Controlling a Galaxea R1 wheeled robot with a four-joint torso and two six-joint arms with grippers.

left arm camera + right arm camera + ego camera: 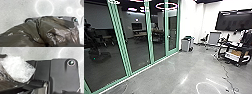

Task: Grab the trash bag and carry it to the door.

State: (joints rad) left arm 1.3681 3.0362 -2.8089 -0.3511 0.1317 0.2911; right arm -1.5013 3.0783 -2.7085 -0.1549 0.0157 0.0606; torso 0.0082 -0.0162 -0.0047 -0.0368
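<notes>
Bulging in shiny creases, the trash bag (55,26) looks dark

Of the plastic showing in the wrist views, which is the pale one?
The crumpled whitish plastic in the right wrist view; the trash bag is dark brown instead.

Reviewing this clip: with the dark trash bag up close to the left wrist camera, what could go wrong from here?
The thin, creased trash bag bulges in front of the robot's dark plate in the left wrist view, so it might snag or tear there.

In the right wrist view, the crumpled clear plastic sits close to the arm's hardware and might catch as the arm moves.

If the robot veers right, the loose cable on the floor could foul its wheels.
</notes>
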